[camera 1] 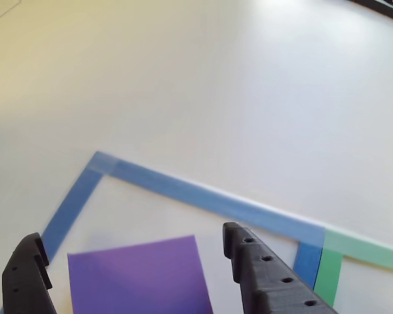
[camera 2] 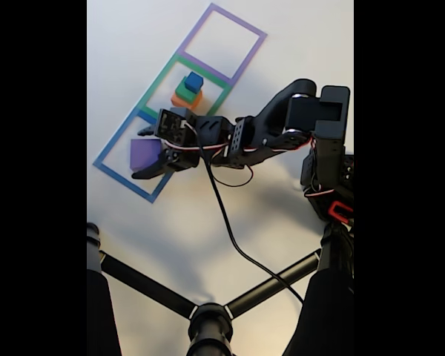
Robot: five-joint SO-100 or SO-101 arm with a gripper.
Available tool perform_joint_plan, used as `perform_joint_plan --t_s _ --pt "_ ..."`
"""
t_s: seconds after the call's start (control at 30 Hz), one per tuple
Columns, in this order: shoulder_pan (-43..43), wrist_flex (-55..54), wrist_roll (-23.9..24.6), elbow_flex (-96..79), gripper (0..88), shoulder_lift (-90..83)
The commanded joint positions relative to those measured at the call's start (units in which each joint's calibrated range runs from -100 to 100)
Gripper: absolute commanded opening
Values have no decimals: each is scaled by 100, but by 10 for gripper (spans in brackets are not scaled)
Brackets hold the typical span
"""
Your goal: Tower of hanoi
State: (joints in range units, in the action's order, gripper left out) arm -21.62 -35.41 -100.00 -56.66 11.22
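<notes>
Black fingers (camera 1: 134, 261) hang spread apart over the purple block (camera 1: 139, 276), which lies flat inside the blue taped square (camera 2: 126, 152) on the white surface (camera 1: 249, 98). Orange block (camera 2: 187, 99), green block (camera 2: 185, 90) and blue cube (camera 2: 193, 81) sit stacked in the green taped square (camera 2: 157, 80) beside it.

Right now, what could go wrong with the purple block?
The open gripper straddles the purple block, which looks thin and flat, so the fingers might slip off or scrape the table. Lifted too low, it could bump the orange, green and blue stack in the next square.
</notes>
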Motion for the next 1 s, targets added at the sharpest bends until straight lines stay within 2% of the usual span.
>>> perform_joint_plan --t_s 0.0,0.1,0.4,0.47,0.6,0.8,0.97 --pt "76 518 0 601 296 -666" --pt "69 1028 0 1037 253 -858" --pt "145 2897 0 2036 47 -1779" --pt "214 3682 0 2363 2 -2100" --pt "374 5414 0 3127 0 -2709" --pt "763 8870 0 5189 0 -3366" --pt "1525 11404 0 6780 0 -3919"
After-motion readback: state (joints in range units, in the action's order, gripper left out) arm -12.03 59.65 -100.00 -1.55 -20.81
